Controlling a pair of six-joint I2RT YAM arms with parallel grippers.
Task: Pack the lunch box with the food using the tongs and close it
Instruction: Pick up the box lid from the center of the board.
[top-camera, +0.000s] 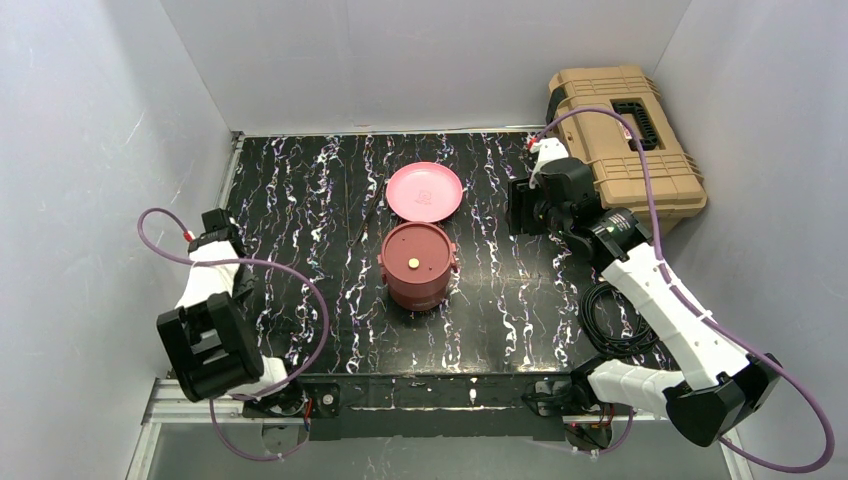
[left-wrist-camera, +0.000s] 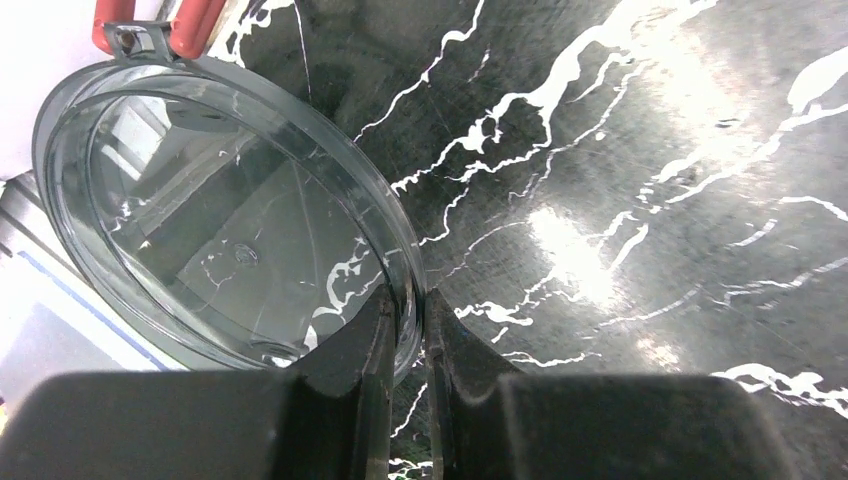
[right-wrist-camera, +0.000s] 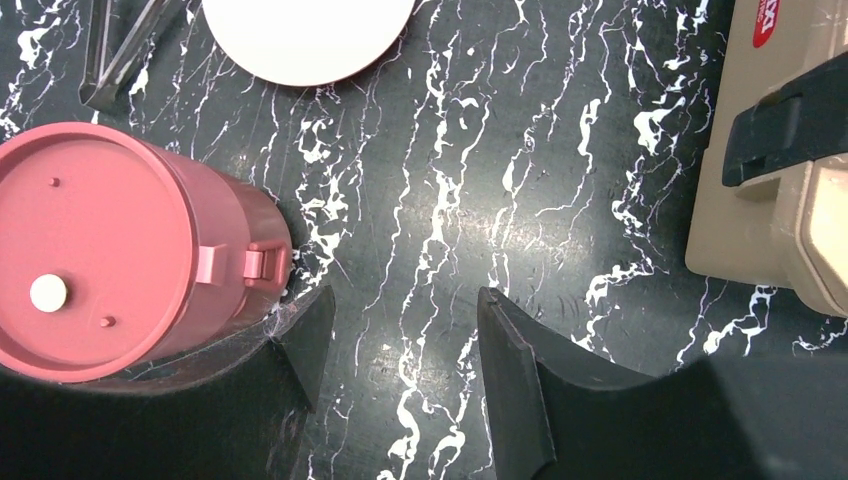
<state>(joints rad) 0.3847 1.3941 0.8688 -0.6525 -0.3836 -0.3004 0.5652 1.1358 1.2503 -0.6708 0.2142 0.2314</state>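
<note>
The left pincer (left-wrist-camera: 408, 308) is clamped on the rim of a clear lid (left-wrist-camera: 230, 230), its red fitting cut off at the top, while the right pincer (right-wrist-camera: 402, 305) gapes empty beside the maroon lunch box (right-wrist-camera: 110, 250) on the worktop (right-wrist-camera: 560, 150), tongs (right-wrist-camera: 120, 55) partly cropped beyond.

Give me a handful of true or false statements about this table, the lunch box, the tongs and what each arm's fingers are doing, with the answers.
1. A disc lid sits on the lunch box. True.
2. The right fingers grip the tongs. False: they are open and hold nothing; the tongs lie beside the plate.
3. The left fingers pinch the rim of a clear lid. True.
4. The toolbox stands at the table's left edge. False: it is at the far right corner.
5. Food is piled on the plate. False: the plate is bare.
</note>
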